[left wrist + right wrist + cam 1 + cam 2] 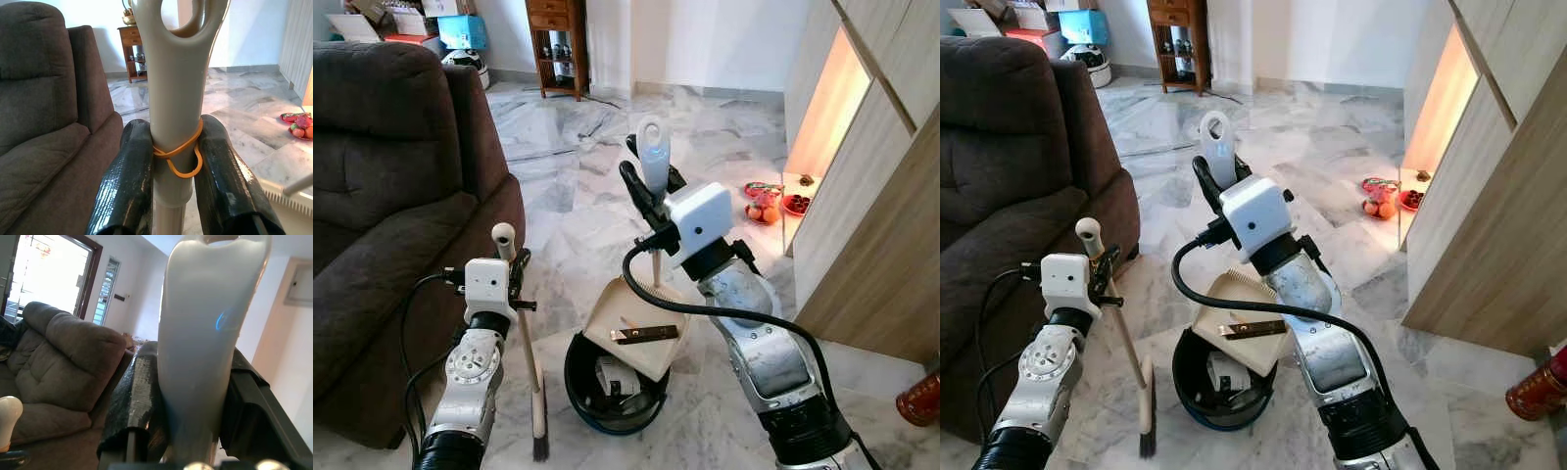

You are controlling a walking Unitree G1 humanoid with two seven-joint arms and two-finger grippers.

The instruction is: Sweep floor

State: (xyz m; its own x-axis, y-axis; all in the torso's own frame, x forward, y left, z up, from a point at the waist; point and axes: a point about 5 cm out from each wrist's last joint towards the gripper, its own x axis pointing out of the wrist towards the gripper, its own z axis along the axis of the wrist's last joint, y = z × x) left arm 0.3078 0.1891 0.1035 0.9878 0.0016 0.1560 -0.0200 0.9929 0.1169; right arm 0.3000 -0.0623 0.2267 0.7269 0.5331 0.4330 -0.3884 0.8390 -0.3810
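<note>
The left gripper point(176, 161) has its 2 fingers point(124, 176) clamped on the upper end of the broom handle point(524, 323), just under the hanging loop, where an orange rubber band point(178, 154) circles the shaft. Below the fingers, the broom bristles point(540, 448) rest on the marble floor point(568, 186) beside the brown sofa point(382, 206). The right gripper point(646, 186) is closed on the dustpan handle point(653, 157), with the beige dustpan point(631, 328) hanging below the fingers over the dark bin point(607, 392). Both tools appear light, rigid and smooth; grip near the handle top permits swing, so a lower hold would likely improve control.
</note>
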